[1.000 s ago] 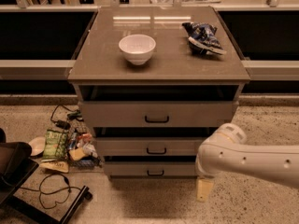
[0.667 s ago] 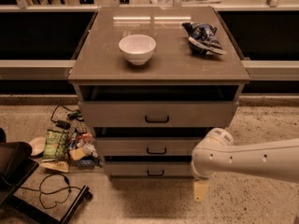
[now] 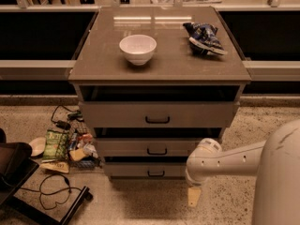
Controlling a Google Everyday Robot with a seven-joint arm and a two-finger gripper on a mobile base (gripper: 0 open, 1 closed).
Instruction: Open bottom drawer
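The bottom drawer [image 3: 136, 169] — its bar handle [image 3: 156, 173] lying level — sits left of and slightly above the gripper [image 3: 193, 196], whose grip state I cannot tell.

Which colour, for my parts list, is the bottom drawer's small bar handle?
Black handle, camera view; gripper hangs lower right of it.

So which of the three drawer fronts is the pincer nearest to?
The bottom drawer, the lowest and narrowest front. The pincer hangs just off its right end, lower than the middle drawer and the top drawer.
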